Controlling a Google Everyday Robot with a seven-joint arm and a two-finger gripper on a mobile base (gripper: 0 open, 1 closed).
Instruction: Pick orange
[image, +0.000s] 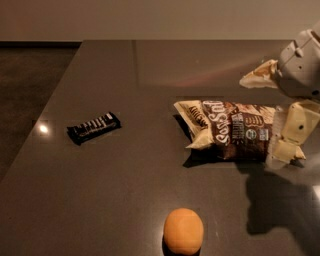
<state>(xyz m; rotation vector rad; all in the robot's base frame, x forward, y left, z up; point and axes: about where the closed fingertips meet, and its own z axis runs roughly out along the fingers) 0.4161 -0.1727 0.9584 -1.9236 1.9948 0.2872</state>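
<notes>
The orange (183, 231) is small, round and matte, and lies on the dark table near the front edge, at the bottom centre of the camera view. My gripper (261, 119) is at the far right, above the right end of the brown-and-cream chip bag (231, 129). Its two cream fingers stand spread apart, one pointing left above the bag and one (289, 134) hanging over the bag's right end. It holds nothing. The orange is well to the lower left of the gripper, apart from it.
A black candy bar (94, 127) lies on the left part of the dark table (130, 185). The table's left edge runs diagonally, with dark floor (25, 90) beyond it. The gripper's shadow falls on the table at the lower right.
</notes>
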